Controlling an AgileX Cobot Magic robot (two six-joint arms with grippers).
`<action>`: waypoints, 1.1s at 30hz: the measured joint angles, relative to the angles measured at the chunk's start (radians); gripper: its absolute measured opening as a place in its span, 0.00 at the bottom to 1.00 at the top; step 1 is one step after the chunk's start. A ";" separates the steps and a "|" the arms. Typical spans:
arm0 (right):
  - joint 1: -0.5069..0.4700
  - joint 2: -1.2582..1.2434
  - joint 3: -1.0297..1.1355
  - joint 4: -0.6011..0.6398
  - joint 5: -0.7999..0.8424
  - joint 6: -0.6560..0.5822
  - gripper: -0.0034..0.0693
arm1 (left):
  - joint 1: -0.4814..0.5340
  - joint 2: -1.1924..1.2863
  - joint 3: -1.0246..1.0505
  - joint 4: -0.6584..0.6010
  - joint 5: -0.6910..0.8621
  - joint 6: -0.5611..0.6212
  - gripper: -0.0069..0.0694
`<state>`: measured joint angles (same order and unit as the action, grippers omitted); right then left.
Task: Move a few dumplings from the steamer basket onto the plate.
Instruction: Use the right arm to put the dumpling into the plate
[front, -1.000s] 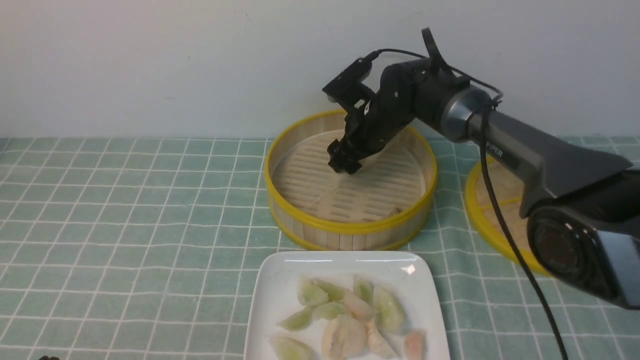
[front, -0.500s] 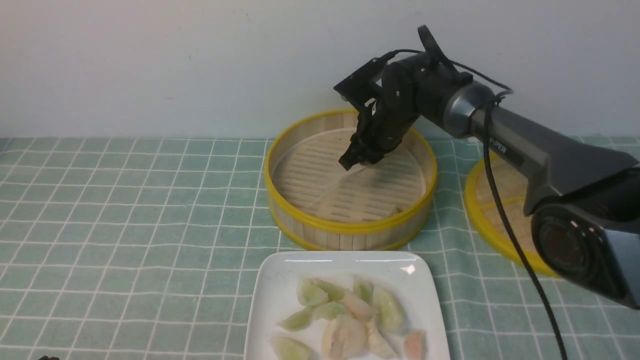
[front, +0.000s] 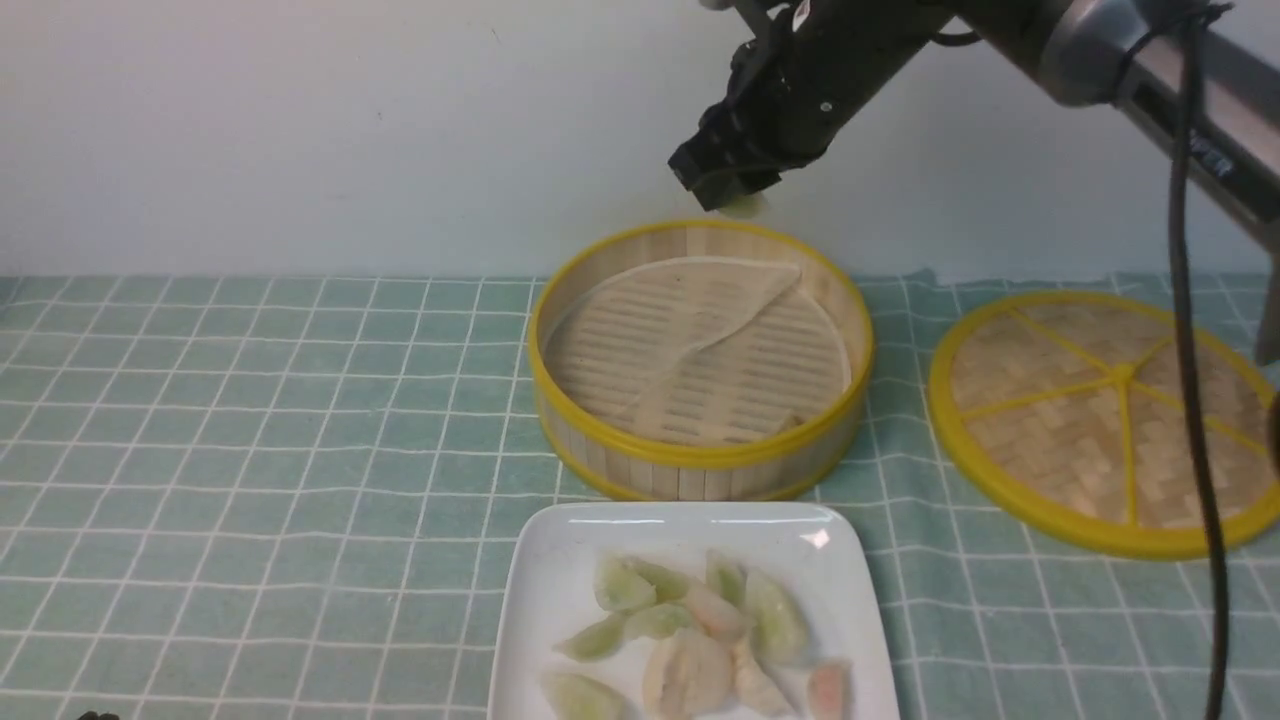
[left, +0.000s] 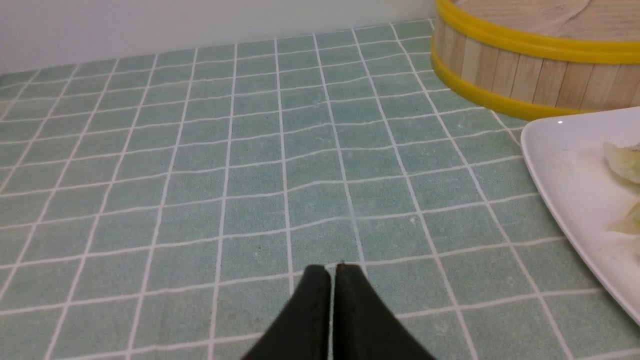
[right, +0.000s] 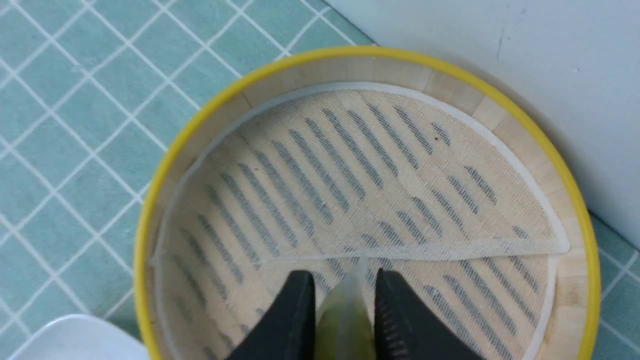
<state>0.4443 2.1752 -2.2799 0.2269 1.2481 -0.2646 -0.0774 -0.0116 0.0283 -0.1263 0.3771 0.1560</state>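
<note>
Green checked cloth (front: 250, 420) covers the bench before a plain white wall. High over the back rim of the steamer basket (front: 700, 455), the right end effector (front: 722, 190) is clamped on one pale green dumpling (front: 744, 206), whose end pokes out below the fingertips. Nothing else shows on the basket's liner (front: 690, 340). Several dumplings (front: 700, 640) lie heaped on the plate (front: 560, 560) just in front of the basket. I judge the held one soft, light, slick and easily torn, so a gentle pinch across its thick belly suits best. The left end effector (left: 332, 272) has its fingers together, low over bare cloth.
</note>
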 joint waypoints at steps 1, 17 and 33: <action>0.000 -0.019 0.025 0.009 0.000 0.007 0.23 | 0.000 0.000 0.000 0.000 0.000 0.000 0.08; 0.123 -0.419 0.968 0.194 -0.138 -0.020 0.23 | 0.000 0.000 0.000 0.000 0.000 0.000 0.08; 0.157 -0.362 1.029 0.139 -0.283 0.077 0.69 | 0.000 0.000 0.000 0.000 0.000 0.000 0.08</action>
<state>0.6017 1.8129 -1.2513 0.3659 0.9653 -0.1877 -0.0774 -0.0116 0.0283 -0.1263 0.3771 0.1560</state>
